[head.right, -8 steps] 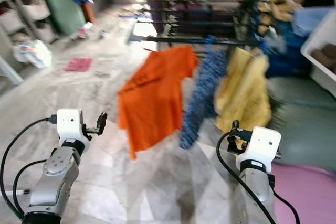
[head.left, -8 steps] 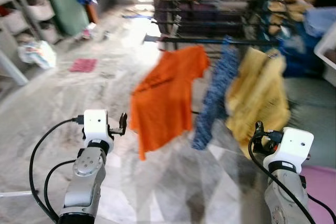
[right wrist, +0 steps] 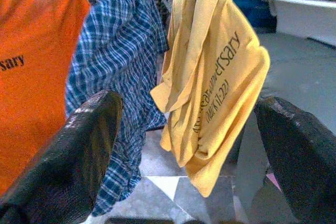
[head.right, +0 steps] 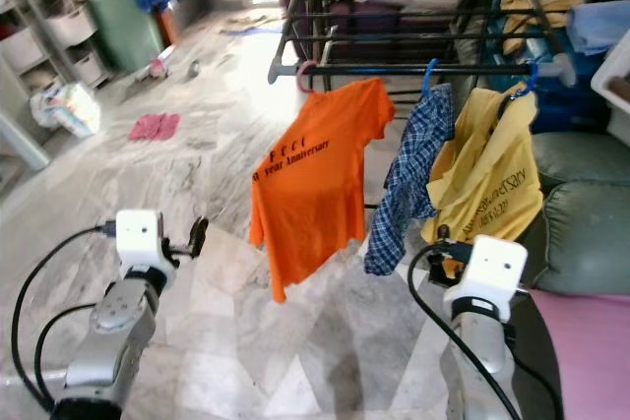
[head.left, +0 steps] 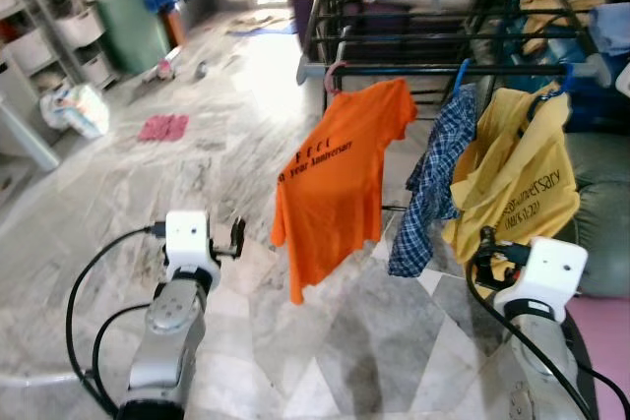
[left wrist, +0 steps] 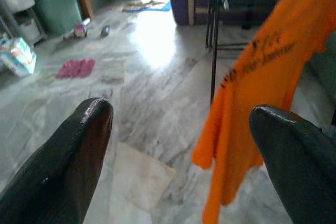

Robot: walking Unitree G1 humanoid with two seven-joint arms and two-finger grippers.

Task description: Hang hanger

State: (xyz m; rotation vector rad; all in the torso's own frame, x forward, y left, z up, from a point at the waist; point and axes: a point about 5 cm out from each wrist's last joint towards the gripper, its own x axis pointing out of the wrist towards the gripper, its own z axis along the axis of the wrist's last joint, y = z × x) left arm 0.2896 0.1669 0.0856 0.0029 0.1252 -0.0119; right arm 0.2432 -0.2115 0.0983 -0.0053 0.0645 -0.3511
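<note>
Well ahead of pincers (left wrist: pixel 178 145), orange shirt (head.left: pixel 340 184) on hanger (head.left: pixel 335 74)

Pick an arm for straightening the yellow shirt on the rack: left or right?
Right, probably. The right claw is open and faces the yellow shirt directly. The left claw, also open, sits toward the orange shirt, with the plaid shirt between.

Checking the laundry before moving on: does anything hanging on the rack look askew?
Yes. The yellow T-shirt hangs bunched and lopsided on its blue hanger, and the plaid shirt droops crumpled. The orange T-shirt hangs tilted too.
</note>
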